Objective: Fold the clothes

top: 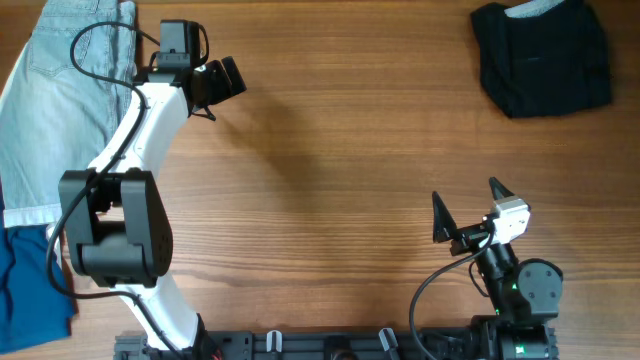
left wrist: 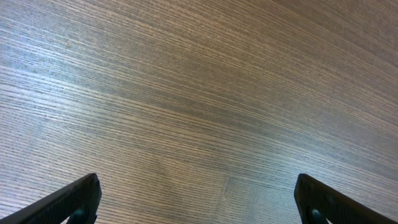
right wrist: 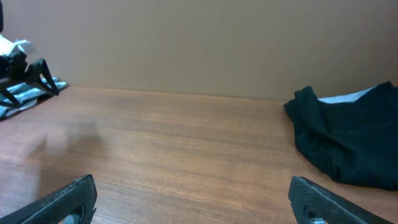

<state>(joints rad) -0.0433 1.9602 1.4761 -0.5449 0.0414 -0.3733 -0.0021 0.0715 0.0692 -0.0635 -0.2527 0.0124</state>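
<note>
The black shorts (top: 542, 57) lie folded in a compact bundle at the table's far right corner, pale grey lining showing at the top edge. They also show at the right of the right wrist view (right wrist: 348, 140). My left gripper (top: 222, 80) is open and empty over bare wood at the far left; its wrist view shows only wood between the fingers (left wrist: 198, 202). My right gripper (top: 468, 212) is open and empty near the front right, well short of the shorts (right wrist: 193, 202).
Light-blue denim shorts (top: 55, 100) lie along the left edge, partly under the left arm. A bright blue garment (top: 30, 285) lies at the front left. The wooden table (top: 340, 170) spans the view; a brown wall (right wrist: 199, 43) stands behind it.
</note>
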